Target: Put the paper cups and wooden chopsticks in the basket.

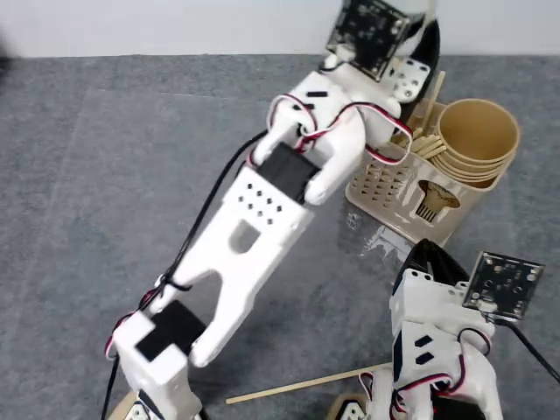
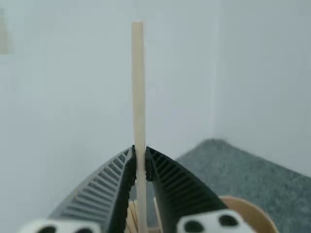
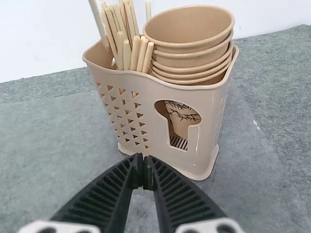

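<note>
Overall: 2 arms work over a grey table (image 1: pixel 105 175); the left arm stretches out to the basket, the right one stays back by the near edge.
Basket (image 1: pixel 385 188): beige, perforated, upright toward the table's far right corner, with 2 compartments (image 3: pixel 141 121).
Paper cups (image 1: pixel 477 131): nested in 1 stack in the basket's larger compartment, rims above its wall (image 3: pixel 189 34).
Bundle of chopsticks (image 1: pixel 424 144): standing in the smaller compartment just beside the cups, leaning a little (image 3: pixel 121 43).
Left gripper (image 2: pixel 140 158): above the basket, clenched on the held chopstick (image 2: pixel 138 87), which stands upright between the jaws; its lower part runs down among the bundle, and its tip is hidden.
Right gripper (image 3: pixel 143 167): well above the table on the near side of the basket, pointing at it, jaws pressed together with nothing between them.
Loose chopstick (image 1: pixel 306 383): flat on the table at the near edge, between the 2 arm bases, well apart from the basket.
</note>
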